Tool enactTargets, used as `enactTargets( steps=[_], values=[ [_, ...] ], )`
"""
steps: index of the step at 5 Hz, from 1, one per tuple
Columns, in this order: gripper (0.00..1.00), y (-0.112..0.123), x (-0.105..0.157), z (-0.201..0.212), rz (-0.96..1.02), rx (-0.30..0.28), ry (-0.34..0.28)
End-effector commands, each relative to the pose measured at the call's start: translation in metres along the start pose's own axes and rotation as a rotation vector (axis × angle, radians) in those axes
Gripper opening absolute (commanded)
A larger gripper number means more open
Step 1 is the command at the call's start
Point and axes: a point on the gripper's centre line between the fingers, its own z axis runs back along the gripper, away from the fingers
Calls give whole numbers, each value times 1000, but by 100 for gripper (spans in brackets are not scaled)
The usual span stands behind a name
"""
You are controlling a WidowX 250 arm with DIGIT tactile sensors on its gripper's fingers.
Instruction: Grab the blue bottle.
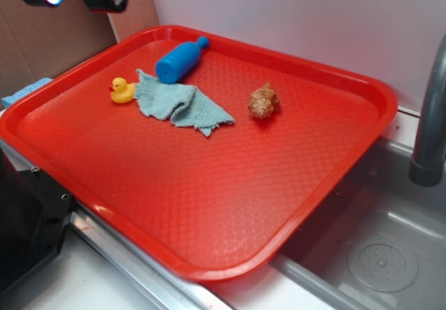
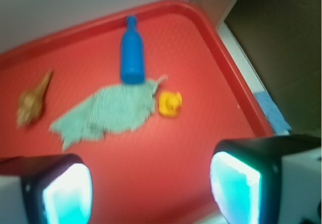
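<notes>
The blue bottle (image 1: pixel 180 60) lies on its side near the far left corner of the red tray (image 1: pixel 334 184), with its small cap pointing at the far edge. Its fat bottom end touches the top of the pale teal cloth (image 1: pixel 178 104), and may rest a little on it. The bottle looks like a small plastic toy, so it is likely light and hard, and it will not squash. Its skin is smooth and shiny, so it may slip, and since it is round it could roll away if it is bumped from the side. The best place to take it looks like the middle of the fat body, with one finger on each long side, not the thin neck. The yellow duck (image 1: pixel 122 90) sits just beside the cloth, toward the left edge of the tray. A brown shell-like toy (image 1: pixel 263 102) sits on the other side of the cloth, well apart from the bottle. The gripper (image 2: pixel 151 189) hangs high over the tray, far from the bottle, and its two fingers (image 2: pixel 63 194) are wide apart with nothing between them. A gray sink (image 1: pixel 390 254) sits beside the tray.
</notes>
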Motion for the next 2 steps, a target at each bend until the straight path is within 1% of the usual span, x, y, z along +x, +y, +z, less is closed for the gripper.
enactTargets(
  steps=[1,2],
  values=[
    [100,6,49,-50,126,36,-31],
    [100,6,68,-85,155,74,-25]
  ],
)
